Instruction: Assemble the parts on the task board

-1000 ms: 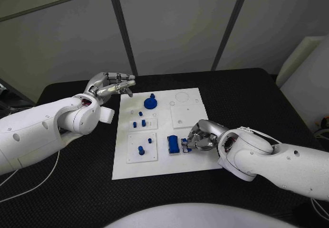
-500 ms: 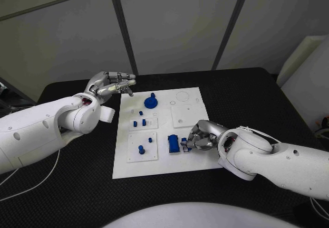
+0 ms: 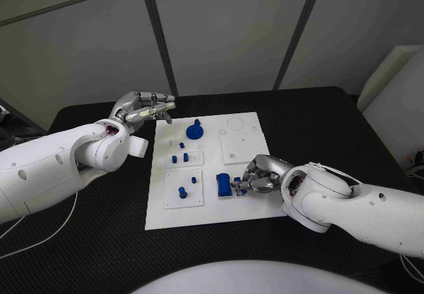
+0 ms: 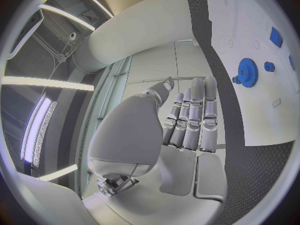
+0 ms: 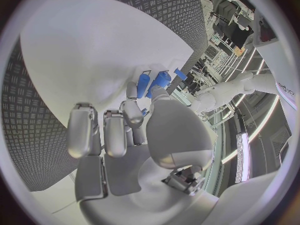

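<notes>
The white task board (image 3: 240,149) lies mid-table. A blue gear (image 3: 193,131) stands near its far left, and the same gear (image 4: 247,73) shows in the left wrist view. Small blue pegs (image 3: 182,192) stand in the left-hand plates. At the board's near right my right hand (image 3: 261,175) is curled over a small blue part (image 3: 239,183), pinching it beside an upright blue block (image 3: 223,185). The right wrist view has the blue pieces (image 5: 153,82) at its fingertips (image 5: 131,94). My left hand (image 3: 141,110) hovers at the board's far left corner, fingers extended, holding nothing.
A raised square plate (image 3: 238,150) and a round recess (image 3: 237,125) take up the board's far right. Black table (image 3: 318,122) surrounds the board, with a pale panel (image 3: 393,86) beyond its right edge.
My right hand has crept slightly toward the blue block, its fingers still closed on the small part. The left hand has not moved.
</notes>
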`<action>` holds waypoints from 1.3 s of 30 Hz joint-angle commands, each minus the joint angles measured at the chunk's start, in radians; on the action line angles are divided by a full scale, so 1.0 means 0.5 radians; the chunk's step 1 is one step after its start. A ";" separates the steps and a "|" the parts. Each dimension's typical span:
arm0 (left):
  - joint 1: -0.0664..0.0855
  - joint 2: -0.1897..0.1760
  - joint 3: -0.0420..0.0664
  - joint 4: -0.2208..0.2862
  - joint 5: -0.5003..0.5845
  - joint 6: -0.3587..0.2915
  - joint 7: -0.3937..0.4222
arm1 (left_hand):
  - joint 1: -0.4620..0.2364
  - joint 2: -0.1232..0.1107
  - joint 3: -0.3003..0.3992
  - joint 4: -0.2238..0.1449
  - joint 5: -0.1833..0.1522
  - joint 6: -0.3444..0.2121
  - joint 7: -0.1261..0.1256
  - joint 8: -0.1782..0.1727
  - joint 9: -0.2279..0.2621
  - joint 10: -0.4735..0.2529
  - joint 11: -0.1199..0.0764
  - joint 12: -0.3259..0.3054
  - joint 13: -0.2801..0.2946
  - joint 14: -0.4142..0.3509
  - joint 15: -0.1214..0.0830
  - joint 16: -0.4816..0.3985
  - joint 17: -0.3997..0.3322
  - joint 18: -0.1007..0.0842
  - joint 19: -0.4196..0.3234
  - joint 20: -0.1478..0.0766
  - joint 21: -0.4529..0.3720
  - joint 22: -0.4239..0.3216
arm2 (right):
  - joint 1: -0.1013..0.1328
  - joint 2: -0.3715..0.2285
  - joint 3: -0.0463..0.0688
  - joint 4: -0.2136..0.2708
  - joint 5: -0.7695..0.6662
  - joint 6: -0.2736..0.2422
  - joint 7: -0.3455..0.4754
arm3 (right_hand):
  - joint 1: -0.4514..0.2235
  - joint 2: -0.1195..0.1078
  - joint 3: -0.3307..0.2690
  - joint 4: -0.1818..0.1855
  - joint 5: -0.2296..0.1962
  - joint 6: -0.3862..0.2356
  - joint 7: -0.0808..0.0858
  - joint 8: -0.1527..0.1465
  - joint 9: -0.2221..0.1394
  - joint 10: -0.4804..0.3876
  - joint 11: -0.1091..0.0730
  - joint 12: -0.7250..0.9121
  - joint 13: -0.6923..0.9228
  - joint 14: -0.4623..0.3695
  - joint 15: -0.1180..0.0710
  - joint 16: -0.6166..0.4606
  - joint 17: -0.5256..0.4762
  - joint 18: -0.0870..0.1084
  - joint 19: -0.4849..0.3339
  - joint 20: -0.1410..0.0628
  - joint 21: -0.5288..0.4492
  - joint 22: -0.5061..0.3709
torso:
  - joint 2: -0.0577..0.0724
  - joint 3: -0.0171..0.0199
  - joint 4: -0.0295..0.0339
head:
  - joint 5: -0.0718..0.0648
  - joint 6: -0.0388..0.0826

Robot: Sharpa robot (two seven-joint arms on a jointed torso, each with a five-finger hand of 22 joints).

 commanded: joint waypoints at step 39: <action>0.002 0.007 0.001 -0.009 0.005 0.022 0.004 | -0.008 0.011 -0.007 -0.006 -0.006 -0.014 0.002 0.014 0.002 -0.016 -0.004 0.015 0.003 -0.015 -0.004 0.009 -0.003 -0.036 -0.011 0.003 -0.004 -0.002 | 0.000 -0.097 0.000 0.065 0.012 0.152 0.163 | 0.268 0.028 -0.076 -0.125 -0.237 -0.013 -0.003 0.033 0.034 0.006 0.001 -0.016 0.005 0.134 -0.016 0.006 0.135 -0.028 -0.002 -0.004 -0.010 0.073 | 0.002 0.0013 0.002 | -0.003 0.005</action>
